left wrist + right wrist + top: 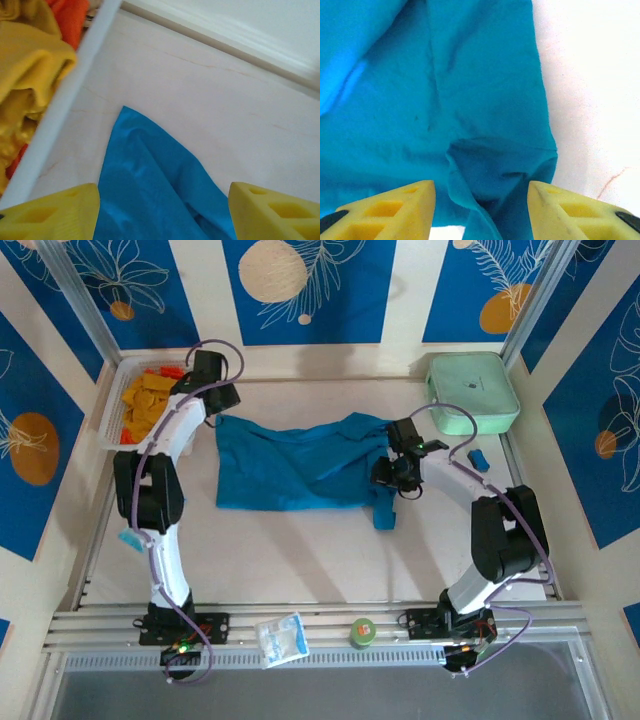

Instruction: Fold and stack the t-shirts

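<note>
A teal-blue t-shirt [290, 470] lies crumpled lengthwise across the middle of the table, with one end trailing toward me at the right [385, 512]. My left gripper [222, 400] hovers at the shirt's far left corner. In the left wrist view the gripper [162, 220] is open, its yellow fingers [50, 215] wide apart either side of the pointed corner of the shirt [150, 180], which lies flat. My right gripper [395, 475] is over the shirt's right end. In the right wrist view it [481, 210] is open, and a sleeve fold of the t-shirt [490, 165] lies loose between the jaws.
A white bin [112, 405] at the far left holds yellow and orange cloth [30, 75]; its rim [65, 105] runs close beside the left gripper. A mint-green case [472, 390] sits far right. A small blue object [480, 458], a clear packet [280, 637] and a green disc [363, 631] lie nearer me.
</note>
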`<move>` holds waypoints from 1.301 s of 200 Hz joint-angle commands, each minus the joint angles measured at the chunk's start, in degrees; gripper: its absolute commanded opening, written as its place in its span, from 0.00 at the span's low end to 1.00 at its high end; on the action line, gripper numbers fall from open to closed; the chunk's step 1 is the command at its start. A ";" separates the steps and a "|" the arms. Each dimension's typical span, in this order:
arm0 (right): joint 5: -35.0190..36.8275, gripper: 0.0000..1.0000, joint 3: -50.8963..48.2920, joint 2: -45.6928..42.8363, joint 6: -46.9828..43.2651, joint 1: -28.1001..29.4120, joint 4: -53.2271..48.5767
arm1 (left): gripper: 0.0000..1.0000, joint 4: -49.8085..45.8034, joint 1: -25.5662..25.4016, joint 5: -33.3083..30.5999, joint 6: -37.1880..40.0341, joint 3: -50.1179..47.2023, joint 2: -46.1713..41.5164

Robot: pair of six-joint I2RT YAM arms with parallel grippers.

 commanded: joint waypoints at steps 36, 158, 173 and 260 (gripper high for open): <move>1.47 0.58 -6.95 -7.89 3.33 3.67 -5.84 | 0.75 -0.95 -2.32 7.78 1.72 -10.47 -12.62; 10.71 0.00 -6.95 -15.52 1.72 1.52 -12.88 | 0.50 5.77 -10.60 4.42 -3.11 -40.04 -10.10; 13.91 0.00 -5.85 -18.61 -0.47 -2.99 -15.89 | 0.47 5.61 -10.59 3.10 -2.64 -39.87 -8.43; 9.15 0.00 -3.71 -11.02 -4.21 -19.12 -14.58 | 0.43 1.79 -10.59 -0.15 1.31 -32.47 -3.24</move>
